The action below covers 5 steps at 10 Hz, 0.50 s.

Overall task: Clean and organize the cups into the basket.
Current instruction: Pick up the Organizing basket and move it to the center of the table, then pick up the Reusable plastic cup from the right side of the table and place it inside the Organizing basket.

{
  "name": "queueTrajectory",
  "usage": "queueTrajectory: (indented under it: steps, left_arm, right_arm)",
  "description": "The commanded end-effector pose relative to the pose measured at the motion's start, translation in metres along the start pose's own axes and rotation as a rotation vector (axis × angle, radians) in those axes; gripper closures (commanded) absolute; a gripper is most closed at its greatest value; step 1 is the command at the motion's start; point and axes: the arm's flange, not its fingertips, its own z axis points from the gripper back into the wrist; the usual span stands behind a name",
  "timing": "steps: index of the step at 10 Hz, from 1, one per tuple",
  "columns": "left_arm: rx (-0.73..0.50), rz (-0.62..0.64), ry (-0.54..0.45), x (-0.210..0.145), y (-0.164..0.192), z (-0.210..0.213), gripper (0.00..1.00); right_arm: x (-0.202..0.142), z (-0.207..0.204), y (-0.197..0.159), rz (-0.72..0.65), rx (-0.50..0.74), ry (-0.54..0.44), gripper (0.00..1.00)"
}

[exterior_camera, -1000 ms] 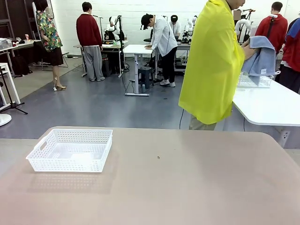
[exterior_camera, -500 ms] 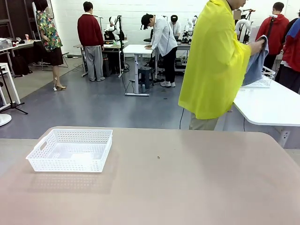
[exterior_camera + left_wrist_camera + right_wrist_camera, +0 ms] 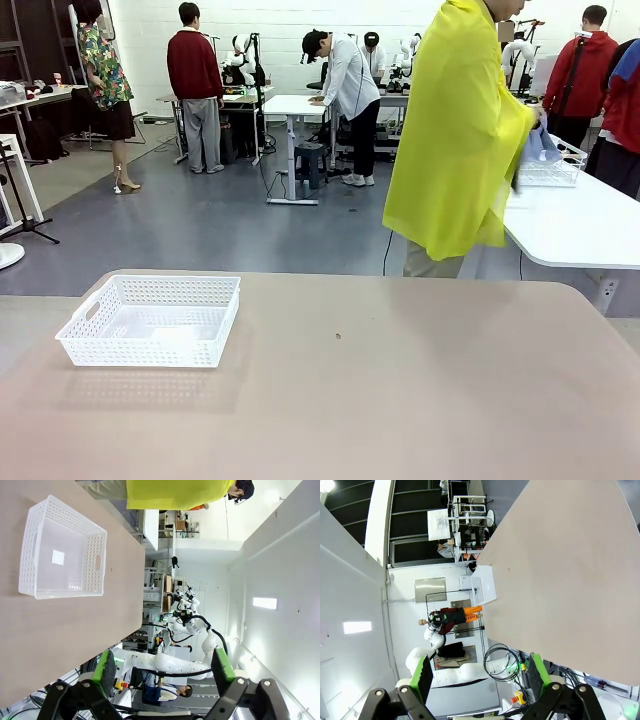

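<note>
Shallow white lattice-sided plastic basket [image 3: 150, 348] sits near the far left corner of your tan table [image 3: 420, 390], and your left gripper [image 3: 164, 665] and right gripper [image 3: 479, 675] both hang wide open, holding nothing.

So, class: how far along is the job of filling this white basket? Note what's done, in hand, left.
Done: nothing; the basket stands empty on the table. In hand: nothing; the left tool and right tool are open, empty. The person in yellow holds a blue cloth at the white table behind. Left: the whole job, cleaning and loading.
</note>
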Motion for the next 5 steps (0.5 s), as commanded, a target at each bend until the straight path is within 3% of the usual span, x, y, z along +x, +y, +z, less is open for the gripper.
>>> queueTrajectory:
  steps: [1,5]
  left_arm:
    - [0.008,0.011,-0.01,-0.0053,-0.0024,-0.0014,0.0]
    - [0.008,0.011,-0.01,-0.0053,-0.0024,-0.0014,0.0]
  right_arm:
    - [-0.0018,-0.0001,-0.0013,-0.009,-0.003,0.007,0.0]
    - [-0.0018,-0.0001,-0.0013,-0.009,-0.003,0.007,0.0]
